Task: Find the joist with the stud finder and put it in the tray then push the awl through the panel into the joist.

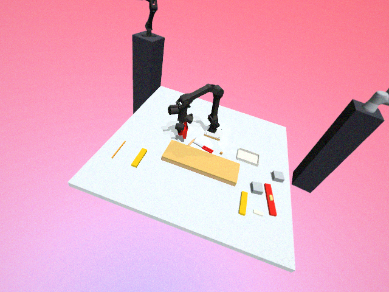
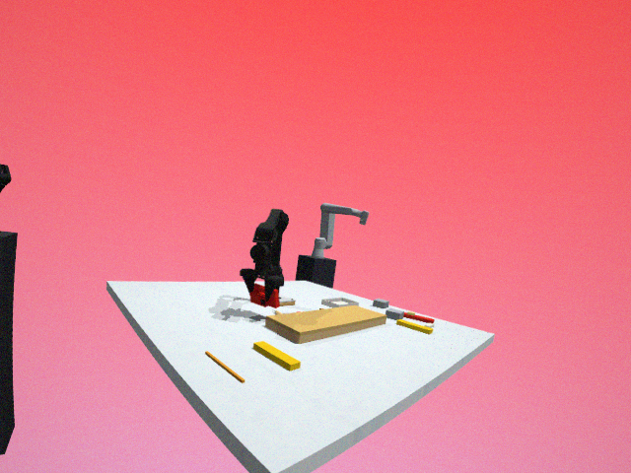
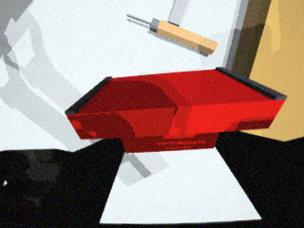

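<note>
My gripper (image 1: 184, 124) (image 2: 260, 293) (image 3: 167, 131) is shut on the red stud finder (image 1: 184, 131) (image 2: 263, 296) (image 3: 176, 111), which has dark end strips. It holds it above the table, behind the left end of the panel. The tan floor panel (image 1: 200, 162) (image 2: 331, 321) (image 3: 285, 71) lies flat; the joist is hidden. The awl (image 1: 191, 142) (image 3: 185, 37), with a wooden handle and thin metal tip, lies between stud finder and panel. The shallow tray (image 1: 247, 162) is beyond the panel's right end, and nothing shows in it.
A red-handled tool (image 1: 207, 148) lies behind the panel, near a small orange piece (image 1: 220, 152). A yellow bar (image 1: 139, 157) and orange stick (image 1: 118, 149) lie left. Grey blocks (image 1: 256, 187) (image 1: 278, 176), a red level (image 1: 270, 199) and another yellow bar (image 1: 243, 203) lie right.
</note>
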